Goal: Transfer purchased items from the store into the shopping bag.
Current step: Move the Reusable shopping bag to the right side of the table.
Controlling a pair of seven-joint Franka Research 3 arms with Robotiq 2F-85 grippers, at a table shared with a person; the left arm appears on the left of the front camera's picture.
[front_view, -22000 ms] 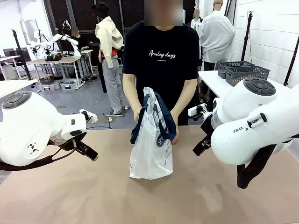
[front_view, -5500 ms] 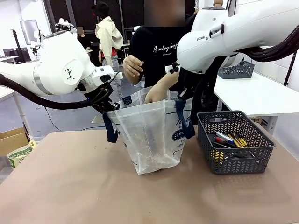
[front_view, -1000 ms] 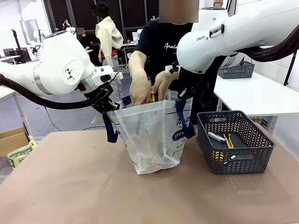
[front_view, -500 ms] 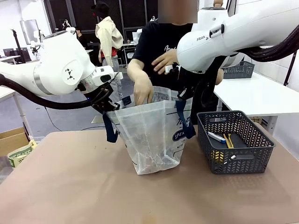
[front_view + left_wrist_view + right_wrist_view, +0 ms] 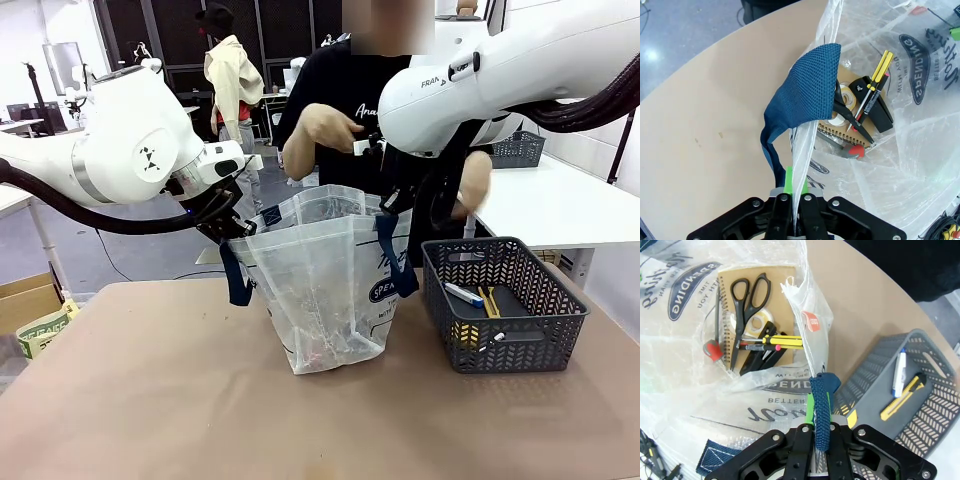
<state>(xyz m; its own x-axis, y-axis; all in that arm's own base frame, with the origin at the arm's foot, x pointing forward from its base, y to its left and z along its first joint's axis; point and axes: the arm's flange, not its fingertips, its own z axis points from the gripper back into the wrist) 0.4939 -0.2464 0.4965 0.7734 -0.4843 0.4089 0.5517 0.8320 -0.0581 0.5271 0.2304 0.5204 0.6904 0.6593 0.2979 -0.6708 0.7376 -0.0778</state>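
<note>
Left gripper (image 5: pixel 796 194) pinched on shopping bag (image 5: pixel 320 290) rim, right gripper (image 5: pixel 820 429) clamped on navy handle (image 5: pixel 821 400), basket (image 5: pixel 530 345) at lower right.

A bare tan bench (image 5: pixel 150 400) spans the foreground. Off its left end sits a cardboard box (image 5: pixel 25 293) with a green-printed packet (image 5: pixel 40 335) just beside it. At far right is a white table (image 5: pixel 545 205) carrying a grey lattice basket (image 5: pixel 510 148). A person's black T-shirt (image 5: pixel 335 90) shows across the bench.
</note>
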